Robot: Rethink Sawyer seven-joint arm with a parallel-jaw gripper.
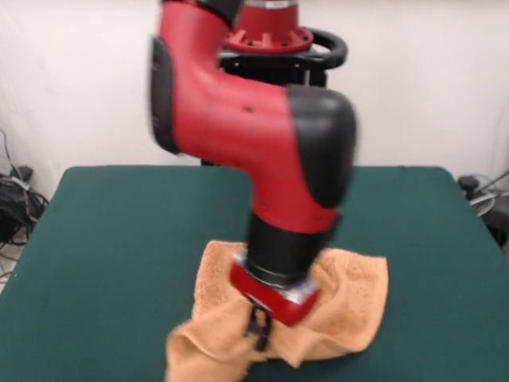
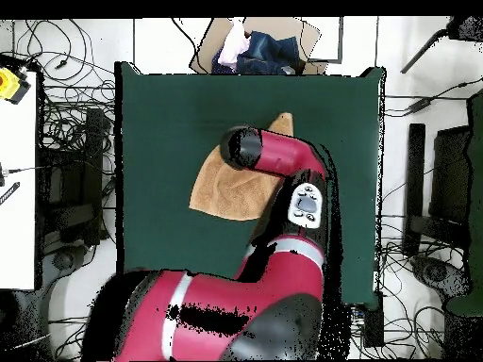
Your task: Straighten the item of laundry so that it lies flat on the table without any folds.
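From the front, you are seeing the gripper [image 1: 259,325] pressing down onto the rumpled towel [image 1: 350,306] near the table's [image 1: 111,239] front edge; its fingers are closed, pinching a fold of the cloth. From overhead, the arm [image 2: 283,156] is covering part of the towel [image 2: 222,189], which is lying mid-table.

Fuzzy terry-cloth towel [image 1: 358,298] — matt felt-like table [image 1: 119,239]

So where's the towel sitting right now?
In the front view the towel lies rumpled on the table, near its front edge and about mid-width, directly under the gripper. The overhead view shows the arm covering part of it.
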